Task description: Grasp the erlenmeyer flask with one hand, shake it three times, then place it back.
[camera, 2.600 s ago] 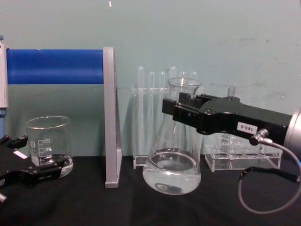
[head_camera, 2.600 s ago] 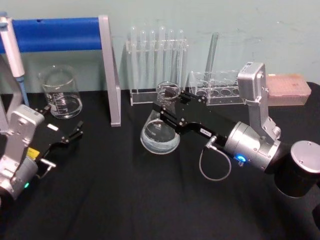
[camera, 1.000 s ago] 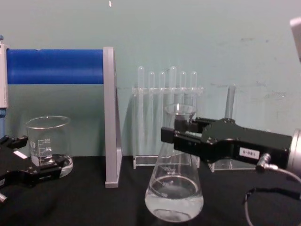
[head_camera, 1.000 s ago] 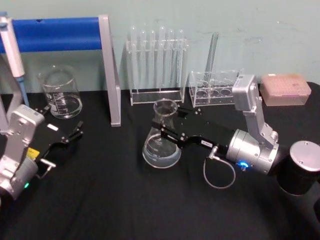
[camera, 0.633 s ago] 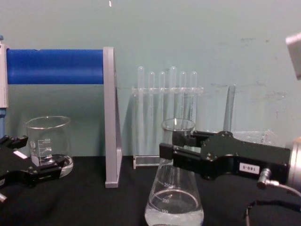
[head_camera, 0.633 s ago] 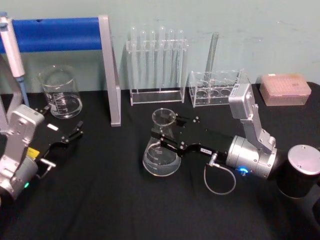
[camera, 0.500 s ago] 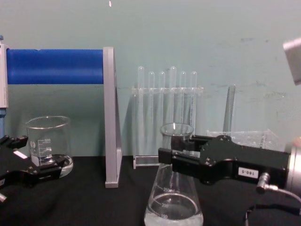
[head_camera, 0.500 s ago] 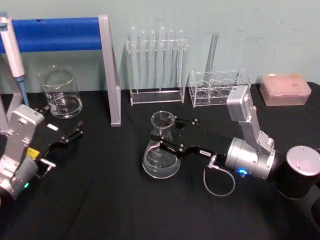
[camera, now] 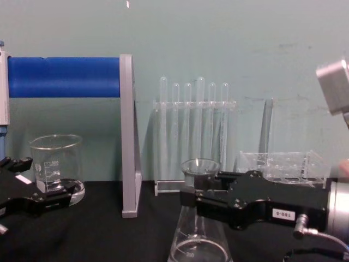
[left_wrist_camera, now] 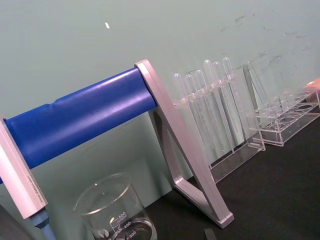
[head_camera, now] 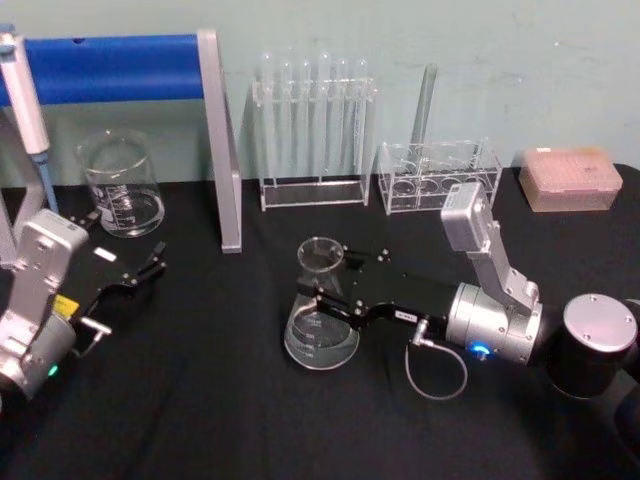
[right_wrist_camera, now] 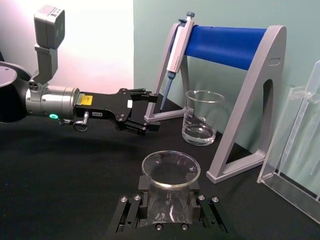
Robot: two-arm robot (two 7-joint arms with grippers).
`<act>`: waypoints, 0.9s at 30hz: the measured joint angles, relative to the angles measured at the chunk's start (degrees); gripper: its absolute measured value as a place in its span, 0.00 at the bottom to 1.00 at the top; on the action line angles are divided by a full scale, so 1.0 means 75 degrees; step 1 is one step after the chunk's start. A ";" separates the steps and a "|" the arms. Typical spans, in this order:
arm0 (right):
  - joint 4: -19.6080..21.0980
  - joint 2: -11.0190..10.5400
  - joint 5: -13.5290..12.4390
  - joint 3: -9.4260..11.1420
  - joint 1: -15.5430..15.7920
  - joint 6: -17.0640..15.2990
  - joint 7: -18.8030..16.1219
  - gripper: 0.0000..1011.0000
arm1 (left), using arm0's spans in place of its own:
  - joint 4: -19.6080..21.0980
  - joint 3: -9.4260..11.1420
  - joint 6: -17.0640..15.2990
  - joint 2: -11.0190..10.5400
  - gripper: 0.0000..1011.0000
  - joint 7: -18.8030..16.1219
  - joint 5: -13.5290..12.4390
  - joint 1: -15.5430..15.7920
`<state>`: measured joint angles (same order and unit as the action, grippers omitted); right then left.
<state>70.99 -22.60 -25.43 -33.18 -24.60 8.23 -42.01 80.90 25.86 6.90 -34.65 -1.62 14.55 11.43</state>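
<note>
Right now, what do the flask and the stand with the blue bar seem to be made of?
Flask, held at the neck by the right gripper: clear, glossy, probably glass; the black table shows through it. Stand: matt silver-grey legs, likely metal; its blue bar looks hard and smooth, maybe plastic. Left gripper rests at the table's left.

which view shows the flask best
Head view: whole erlenmeyer flask, rim to base, neck in the right gripper. Chest view cuts its base; right wrist view looks down on its rim. Left gripper idles far left.
</note>
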 joint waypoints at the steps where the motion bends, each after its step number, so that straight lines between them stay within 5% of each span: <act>1: -0.0028 0.0002 0.0001 -0.0010 -0.0010 0.0001 -0.0018 0.44 | 0.0000 0.0000 0.0000 0.0000 0.99 0.0000 0.0000 0.0000; 27: -0.0259 0.0021 -0.0089 -0.0090 -0.0101 -0.0173 -0.0144 0.44 | -0.0001 0.0000 0.0000 0.0000 0.99 0.0000 0.0000 0.0000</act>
<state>69.05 -22.45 -26.10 -33.85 -25.36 6.93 -43.09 80.89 25.86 6.91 -34.65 -1.62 14.55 11.43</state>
